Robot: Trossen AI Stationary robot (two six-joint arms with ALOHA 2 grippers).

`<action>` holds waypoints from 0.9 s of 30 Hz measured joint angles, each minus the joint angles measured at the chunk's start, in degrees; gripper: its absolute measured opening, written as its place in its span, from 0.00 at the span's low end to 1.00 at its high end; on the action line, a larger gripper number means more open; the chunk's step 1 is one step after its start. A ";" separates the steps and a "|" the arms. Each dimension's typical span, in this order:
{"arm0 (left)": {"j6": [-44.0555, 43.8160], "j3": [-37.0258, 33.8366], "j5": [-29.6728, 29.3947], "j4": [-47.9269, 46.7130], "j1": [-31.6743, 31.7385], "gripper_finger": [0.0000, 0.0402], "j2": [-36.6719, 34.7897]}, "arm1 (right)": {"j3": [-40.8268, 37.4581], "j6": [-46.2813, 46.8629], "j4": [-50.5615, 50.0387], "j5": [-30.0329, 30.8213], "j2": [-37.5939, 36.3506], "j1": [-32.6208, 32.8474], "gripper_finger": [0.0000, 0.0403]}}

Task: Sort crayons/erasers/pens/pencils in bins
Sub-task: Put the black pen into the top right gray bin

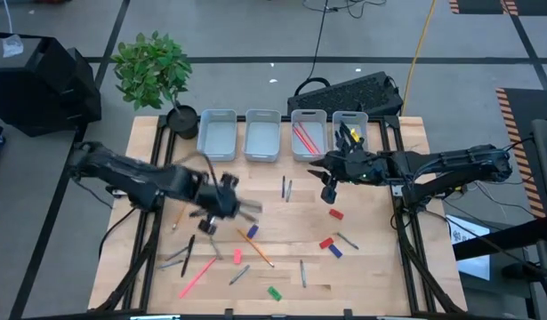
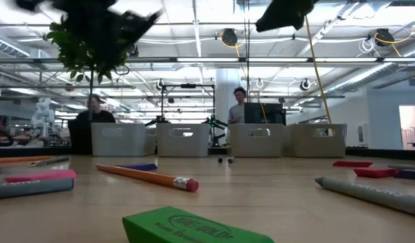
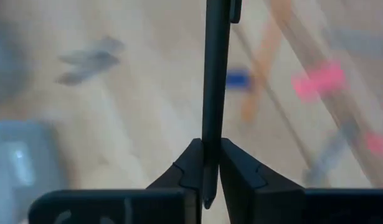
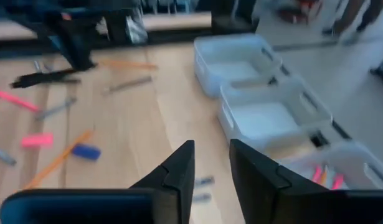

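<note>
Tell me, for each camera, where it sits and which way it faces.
High: overhead, looking down at a slant; both arms, left gripper, right gripper, four bins.
Low: at tabletop height, facing the bins past the green eraser; arms blurred overhead.
Left wrist: its fingers clamp a black pen.
Right wrist: open fingers, bins beyond.
Shared: the bins.

1. The four bins stand in a row along the table's far edge, walling it off.
2. A potted plant blocks the far left corner.
3. The left gripper and right gripper hang over mid-table.
4. Erasers and sticks litter the near half; bare wood lies between bins and clutter.
</note>
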 joint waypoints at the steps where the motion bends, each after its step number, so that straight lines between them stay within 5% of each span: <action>1: -1.12 0.49 0.04 1.82 1.80 0.09 -1.05 | -0.39 -0.87 2.54 -0.01 0.00 0.00 0.26; 6: -5.62 1.80 5.01 19.19 9.92 0.07 -4.10 | -1.58 -3.77 16.42 -0.63 1.58 0.00 0.37; 12: -10.97 1.92 11.15 40.68 14.73 0.09 -2.65 | -1.60 -2.06 35.41 -8.31 5.22 0.02 0.46; 19: -11.70 1.80 16.00 51.35 16.93 0.08 -1.59 | -1.60 -0.38 40.63 -12.29 5.73 -0.79 0.51; 27: -11.89 1.88 13.43 58.80 18.11 0.09 2.61 | -1.53 -3.02 45.72 -11.94 5.80 -2.46 0.51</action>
